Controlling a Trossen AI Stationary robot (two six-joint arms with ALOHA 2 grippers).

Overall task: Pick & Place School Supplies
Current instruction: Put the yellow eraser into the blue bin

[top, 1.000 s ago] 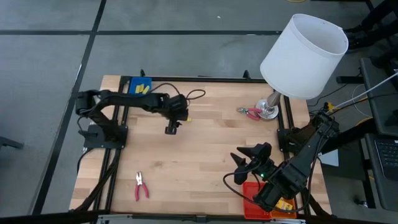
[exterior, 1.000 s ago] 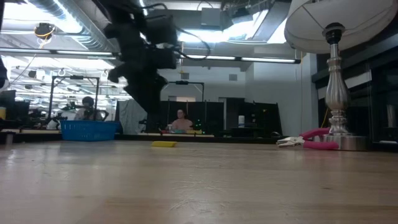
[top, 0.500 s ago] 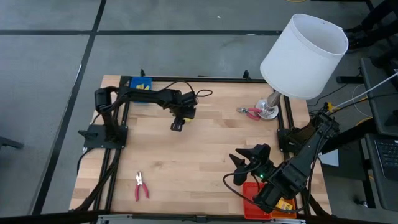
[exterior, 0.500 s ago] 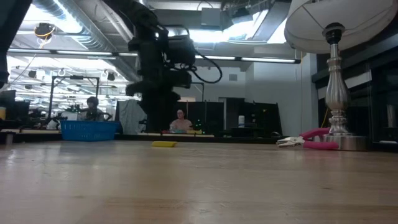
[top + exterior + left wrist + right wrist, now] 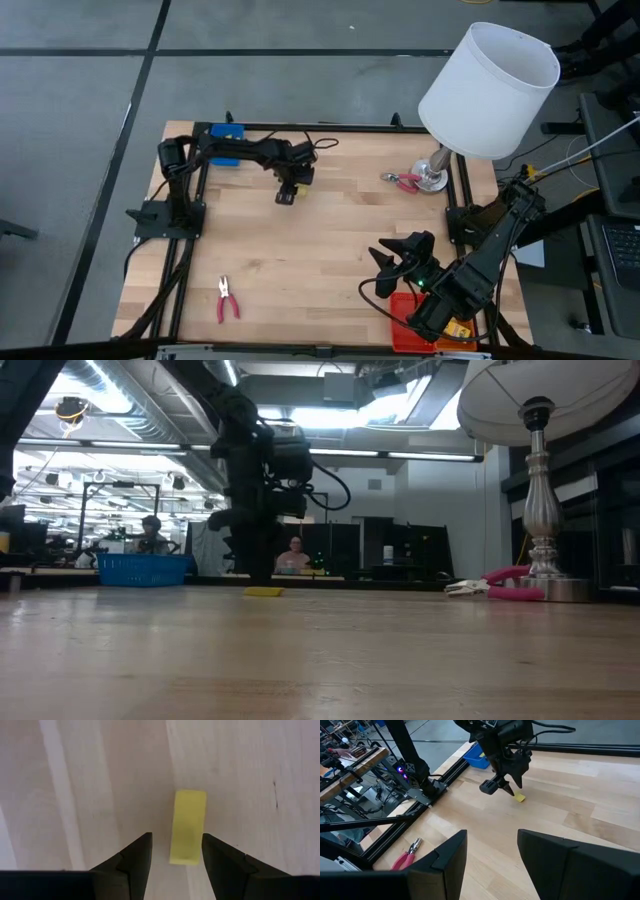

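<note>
A small yellow rectangular piece (image 5: 188, 827) lies flat on the wooden table and also shows in the low view (image 5: 263, 592). My left gripper (image 5: 176, 839) is open just above it, pointing down, one finger on either side and not touching it; in the high view (image 5: 286, 196) the piece shows just beside it. My right gripper (image 5: 400, 256) waits open near the table's right near corner. One pair of red-handled pliers (image 5: 228, 300) lies near the left near corner. A second pair (image 5: 404, 181) lies by the lamp base. An orange packet (image 5: 458, 328) lies in the red tray.
A blue tray (image 5: 226, 136) sits at the far left corner, partly under my left arm. The red tray (image 5: 408, 318) sits at the near right, below my right arm. A white-shaded lamp (image 5: 488, 90) stands at the far right. Bare wood lies in the table's middle.
My left gripper has moved toward the table's right and far edge and come down over the yellow piece, which has stayed where it was. Its arm now covers more of the blue tray.
</note>
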